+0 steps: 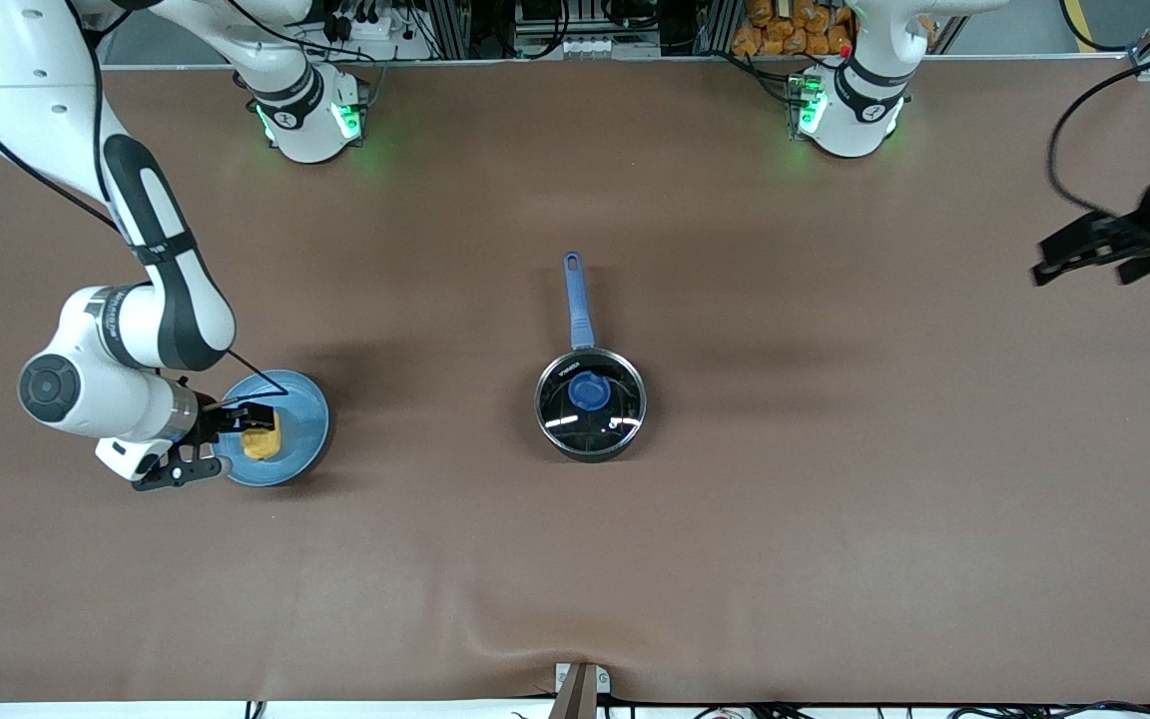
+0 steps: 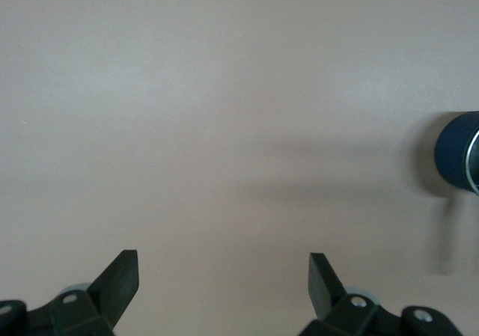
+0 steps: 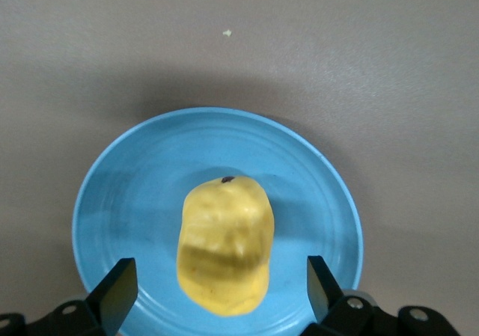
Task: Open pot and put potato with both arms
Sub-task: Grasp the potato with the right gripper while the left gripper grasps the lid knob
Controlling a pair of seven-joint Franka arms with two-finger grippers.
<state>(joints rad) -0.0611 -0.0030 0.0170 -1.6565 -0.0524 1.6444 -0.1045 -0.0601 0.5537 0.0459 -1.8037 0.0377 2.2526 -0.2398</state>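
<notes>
The right gripper (image 1: pixel 236 436) hangs over the light-blue plate (image 1: pixel 303 414) at the right arm's end of the table (image 1: pixel 735 549), its fingers spread wide. The potato (image 3: pixel 224 246) lies on the plate directly beneath this gripper, between the fingers and untouched. The left gripper (image 2: pixel 223 280) is up over bare table at the left arm's end, wide open and empty. The pot (image 1: pixel 590 402) stands mid-table, well apart from both grippers, glass lid (image 1: pixel 591 391) on.

The right arm bends down at the table's nine o'clock side; the right gripper (image 1: pixel 226 444) hangs low with its fingers (image 3: pixel 120 287) spread wide. The left gripper (image 1: pixel 1084 262) hovers at three o'clock, fingers (image 2: pixel 123 276) apart.
</notes>
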